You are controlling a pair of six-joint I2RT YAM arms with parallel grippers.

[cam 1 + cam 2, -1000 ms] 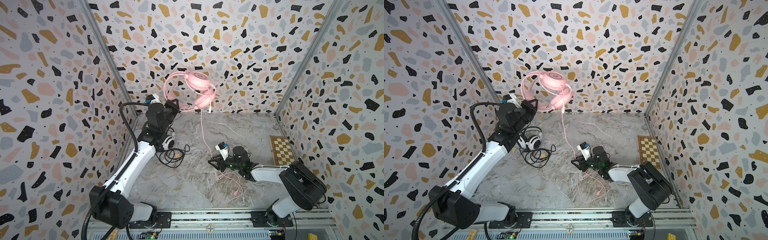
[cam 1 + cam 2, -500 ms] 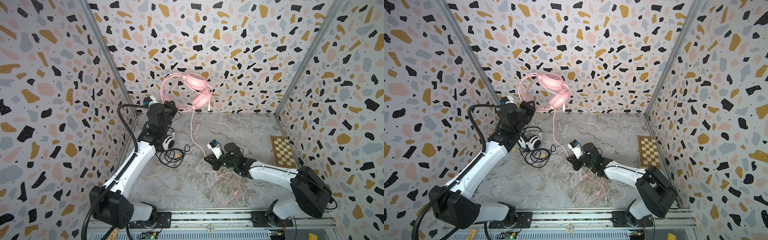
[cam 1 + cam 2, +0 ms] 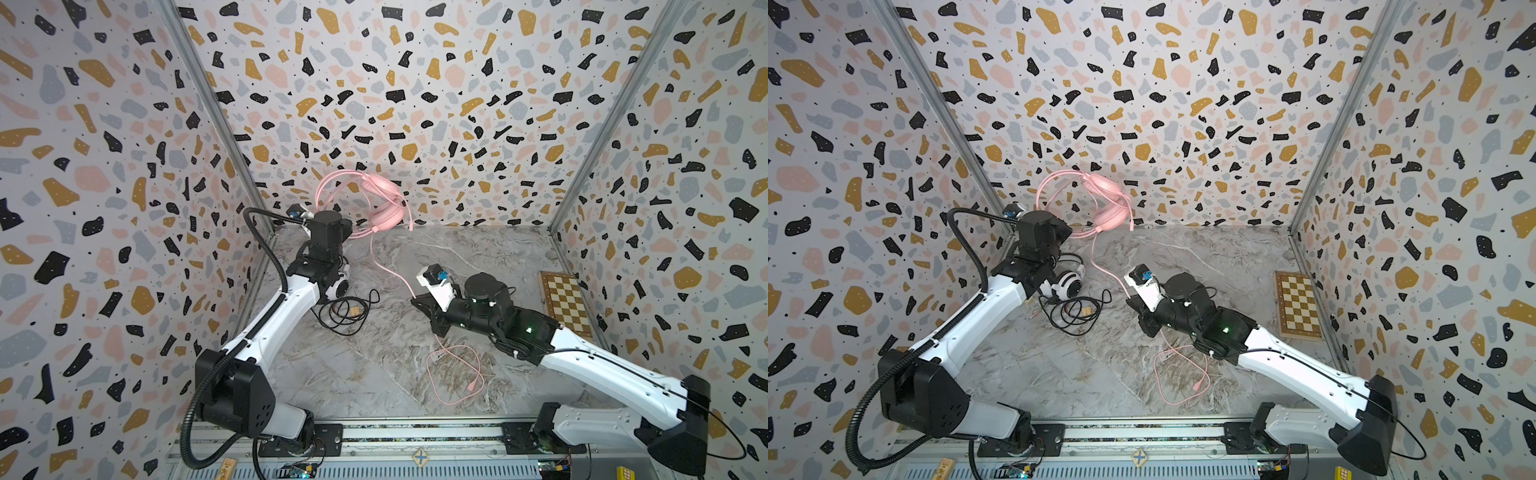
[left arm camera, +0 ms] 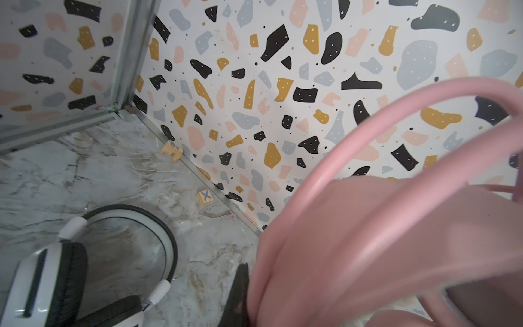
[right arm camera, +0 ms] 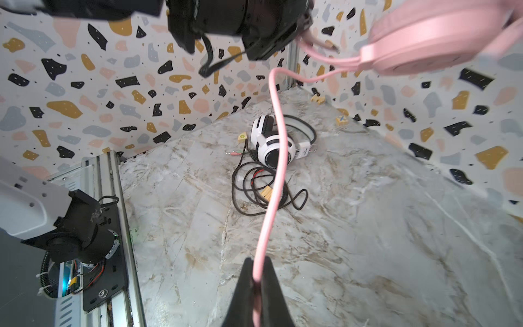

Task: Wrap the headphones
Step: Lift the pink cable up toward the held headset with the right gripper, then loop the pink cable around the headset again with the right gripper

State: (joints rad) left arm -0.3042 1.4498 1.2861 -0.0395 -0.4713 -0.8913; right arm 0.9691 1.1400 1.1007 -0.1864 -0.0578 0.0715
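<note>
Pink glossy plastic over-ear headphones [image 3: 380, 199] hang aloft from my left gripper [image 3: 347, 232], which is clamped on their thin hoop band. They sit lower than a second ago, and the blurred band hides most of my jaws. Below those jaws the white, black-padded headset [image 3: 1069, 284] lies on the veined marble floor [image 3: 374, 374], half under my arm. My right gripper [image 5: 256, 283], partly open earlier, now pinches the smooth pink cable [image 5: 276, 136].

The pink headphones [image 3: 380, 195] look of smooth plastic with soft shine, their pink cable [image 5: 280, 158] matt and rubbery. The white headphones [image 5: 268, 147] have glossy plastic shells and matt black pads. The bench [image 3: 478, 257] is smooth, marble-look; the chessboard [image 3: 567, 303] is wood
</note>
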